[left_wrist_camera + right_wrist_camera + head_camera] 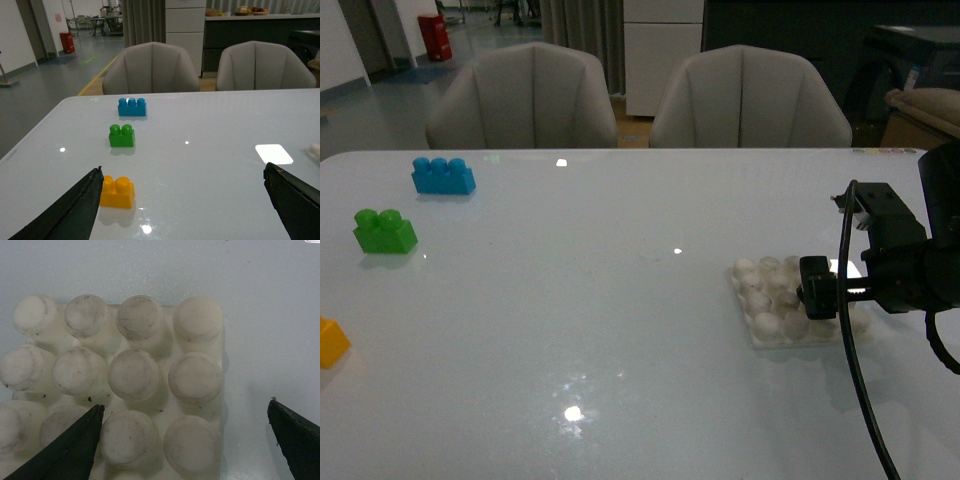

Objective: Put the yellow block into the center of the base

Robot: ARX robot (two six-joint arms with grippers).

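Note:
The yellow block lies at the table's left edge, partly cut off in the front view. In the left wrist view the yellow block sits just beside one finger of my open left gripper, inside the gap. The white studded base rests on the right of the table. My right gripper hovers open over the base's right side. In the right wrist view the base fills the left and lower part of the picture and my right gripper straddles its edge studs, empty.
A green two-stud brick and a blue three-stud brick stand at the far left of the table. Two grey chairs are behind the far edge. A bright patch of reflected light lies on the tabletop.

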